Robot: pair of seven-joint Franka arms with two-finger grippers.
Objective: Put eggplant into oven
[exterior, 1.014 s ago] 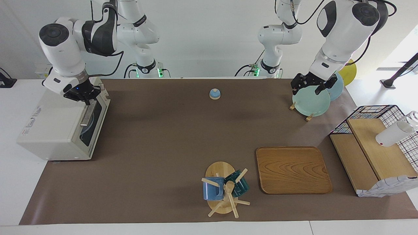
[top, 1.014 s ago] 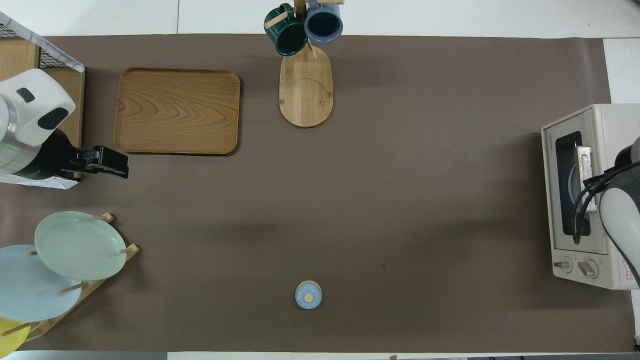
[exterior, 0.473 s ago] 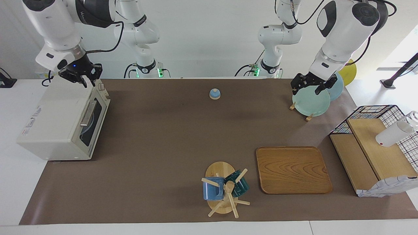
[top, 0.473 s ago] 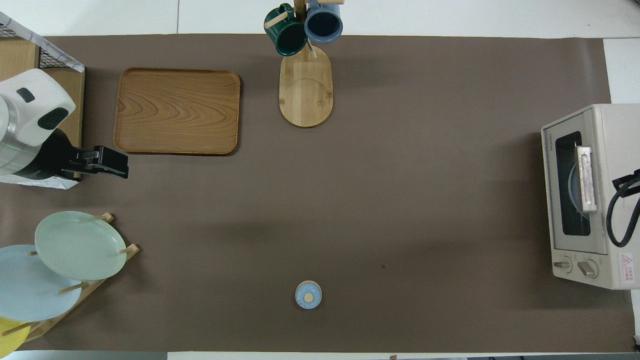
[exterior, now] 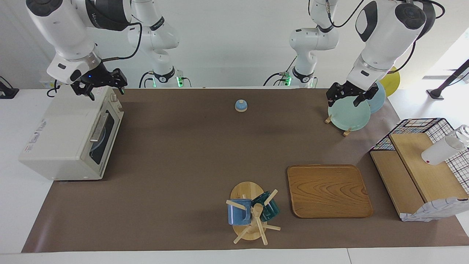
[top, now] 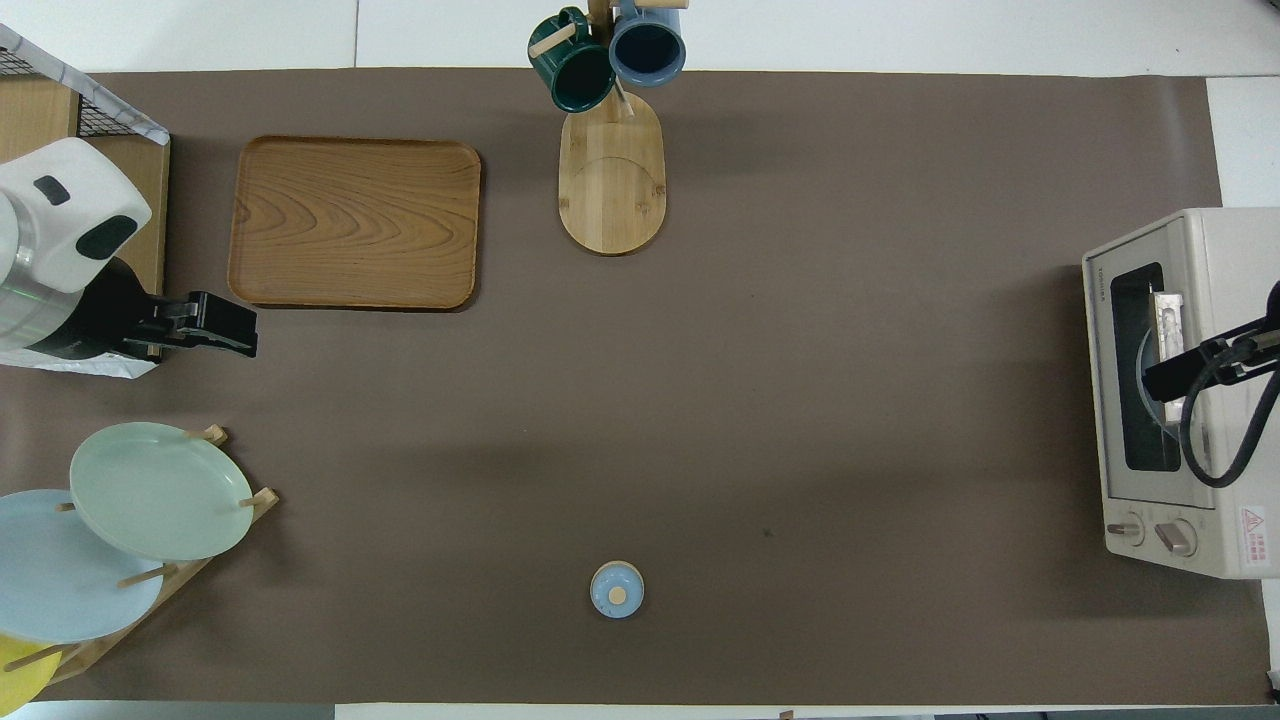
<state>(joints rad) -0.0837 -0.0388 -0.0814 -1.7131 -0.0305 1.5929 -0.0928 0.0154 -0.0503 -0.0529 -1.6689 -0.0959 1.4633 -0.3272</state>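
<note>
The cream-white oven (exterior: 62, 139) stands at the right arm's end of the table and also shows in the overhead view (top: 1200, 400). Its dark glass door (exterior: 100, 141) is shut, with the metal bar handle (exterior: 96, 128) across it. A pale round plate edge shows through the glass. The eggplant is not visible in either view. My right gripper (exterior: 104, 90) is open and empty, up in the air over the oven's end nearest the robots; it also shows in the overhead view (top: 1165, 375). My left gripper (exterior: 346, 98) waits, open and empty, over the plate rack.
A rack with a pale green plate (exterior: 348, 115), a light blue plate and a yellow plate stands at the left arm's end. A small blue bell (exterior: 240, 105), a wooden tray (exterior: 328, 190), a mug tree (exterior: 253, 212) and a wire shelf basket (exterior: 421, 161) are on the table.
My right gripper has risen from the top edge of the oven door and shifted a little toward the table's middle. The door stays shut. The left arm has not moved.
</note>
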